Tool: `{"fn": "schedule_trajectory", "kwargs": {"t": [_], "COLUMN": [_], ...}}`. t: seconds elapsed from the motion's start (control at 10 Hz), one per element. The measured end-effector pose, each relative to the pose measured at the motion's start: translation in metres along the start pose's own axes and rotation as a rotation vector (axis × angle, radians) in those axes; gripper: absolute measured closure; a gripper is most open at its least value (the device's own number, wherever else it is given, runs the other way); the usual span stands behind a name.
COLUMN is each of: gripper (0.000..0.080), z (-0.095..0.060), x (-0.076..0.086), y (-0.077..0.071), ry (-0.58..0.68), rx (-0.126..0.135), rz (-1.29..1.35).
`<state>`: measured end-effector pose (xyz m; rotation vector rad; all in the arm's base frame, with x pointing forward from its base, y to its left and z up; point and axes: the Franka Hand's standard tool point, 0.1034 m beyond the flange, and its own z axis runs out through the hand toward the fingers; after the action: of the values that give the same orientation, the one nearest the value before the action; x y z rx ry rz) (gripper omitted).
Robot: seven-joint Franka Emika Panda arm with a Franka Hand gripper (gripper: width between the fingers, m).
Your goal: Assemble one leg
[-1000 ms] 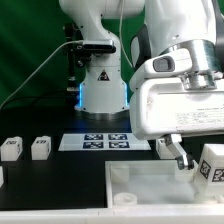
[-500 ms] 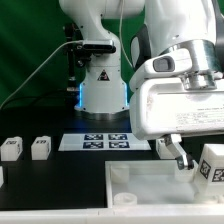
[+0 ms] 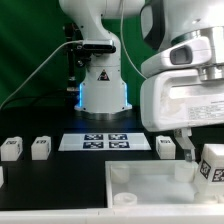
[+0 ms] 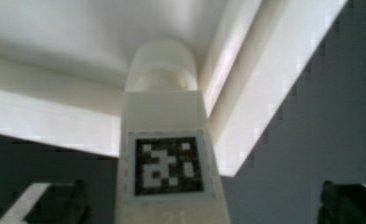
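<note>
In the wrist view a white leg (image 4: 166,120) with a black-and-white tag lies lengthwise between my fingers. Its far end is over the white panel (image 4: 73,60). My gripper (image 4: 199,205) is open, with a dark gap between the leg and each fingertip (image 4: 47,200). In the exterior view my gripper (image 3: 200,155) hangs low at the right, beside the tagged leg (image 3: 212,163) at the panel's (image 3: 150,185) right end. One dark finger (image 3: 184,148) shows there; the other is hidden.
Two more legs (image 3: 10,148) (image 3: 41,148) stand at the exterior view's left, and one more (image 3: 166,146) by my finger. The marker board (image 3: 95,141) lies in front of the robot base (image 3: 100,90). My arm's white body fills the upper right.
My arm has shifted toward the exterior view's right and slightly up. The legs and the panel have not moved.
</note>
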<state>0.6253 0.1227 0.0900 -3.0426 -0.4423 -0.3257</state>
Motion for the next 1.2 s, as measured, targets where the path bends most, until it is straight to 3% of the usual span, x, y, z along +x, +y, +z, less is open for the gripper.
{"fn": "schedule_trajectory", "kwargs": {"t": [0.4, 0.5, 1.2], "gripper": [0.0151, 0.0151, 0.0151], "z": [0.003, 0.007, 0.018], "x": [0.002, 0.009, 0.000], "y": [-0.001, 0.001, 0.005], "ry": [-0.353, -0.345, -0.365], "rx": [0.056, 0.055, 0.048], "rz": [-0.005, -0.004, 0.039]}}
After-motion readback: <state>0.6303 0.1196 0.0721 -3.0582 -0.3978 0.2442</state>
